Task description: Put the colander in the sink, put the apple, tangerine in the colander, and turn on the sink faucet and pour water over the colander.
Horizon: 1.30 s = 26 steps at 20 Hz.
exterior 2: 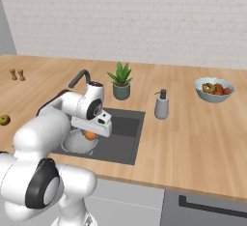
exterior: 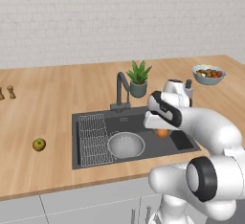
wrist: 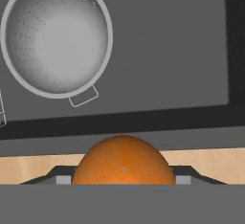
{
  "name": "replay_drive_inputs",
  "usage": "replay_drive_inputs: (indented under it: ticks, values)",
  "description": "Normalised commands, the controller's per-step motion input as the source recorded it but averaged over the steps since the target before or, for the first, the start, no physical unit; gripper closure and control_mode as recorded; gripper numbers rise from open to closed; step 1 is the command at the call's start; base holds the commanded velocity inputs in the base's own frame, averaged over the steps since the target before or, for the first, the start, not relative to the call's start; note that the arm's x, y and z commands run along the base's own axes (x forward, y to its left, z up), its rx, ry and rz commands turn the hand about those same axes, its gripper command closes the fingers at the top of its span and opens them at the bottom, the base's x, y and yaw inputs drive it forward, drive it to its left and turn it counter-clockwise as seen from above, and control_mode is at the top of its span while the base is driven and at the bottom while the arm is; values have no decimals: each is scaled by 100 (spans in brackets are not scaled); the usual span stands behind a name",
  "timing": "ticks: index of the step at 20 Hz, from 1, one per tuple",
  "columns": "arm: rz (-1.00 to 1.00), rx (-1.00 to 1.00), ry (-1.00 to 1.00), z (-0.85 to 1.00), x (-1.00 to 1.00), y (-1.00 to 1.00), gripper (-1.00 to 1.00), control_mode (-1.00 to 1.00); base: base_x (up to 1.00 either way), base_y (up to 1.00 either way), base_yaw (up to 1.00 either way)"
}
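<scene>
The pale perforated colander (exterior: 126,144) (wrist: 56,39) sits on the floor of the dark grey sink (exterior: 177,140) (exterior 2: 126,126), beside the wire grid rack (exterior: 93,139). My gripper (exterior: 161,131) (exterior 2: 90,133) hangs over the sink's right half, to the right of the colander, shut on the orange tangerine (exterior: 162,133) (exterior 2: 90,135) (wrist: 123,161). The yellow-green apple (exterior: 39,144) (exterior 2: 4,120) lies on the wooden counter left of the sink. The dark gooseneck faucet (exterior: 121,90) (exterior 2: 80,78) stands behind the basin; no water shows at it.
A potted plant (exterior: 139,79) (exterior 2: 121,82) stands behind the sink. A grey soap dispenser (exterior 2: 161,105) is on its right. The blue-grey fruit bowl (exterior: 208,74) (exterior 2: 214,89) sits far right. Two small shakers (exterior: 6,93) (exterior 2: 17,75) stand at the far left.
</scene>
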Motion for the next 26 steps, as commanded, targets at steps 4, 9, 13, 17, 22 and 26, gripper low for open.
replay_drive_inputs:
  ticks: [4, 9, 13, 17, 22, 26]
  values:
    - [0, 0, 1, -21, 0, 18, 100, -100, 0, 0, 0]
    - [0, 0, 0, -33, 14, 26, 100, -100, 0, 0, 0]
    - [0, 0, 0, -34, 25, 24, 100, -100, 0, 0, 0]
    - [0, 0, 0, -18, 26, 14, 100, -100, 0, 0, 0]
    - [0, 0, 0, -8, 22, 2, 100, -100, 0, 0, 0]
    - [0, 0, 0, -11, 20, 0, 100, -100, 0, 0, 0]
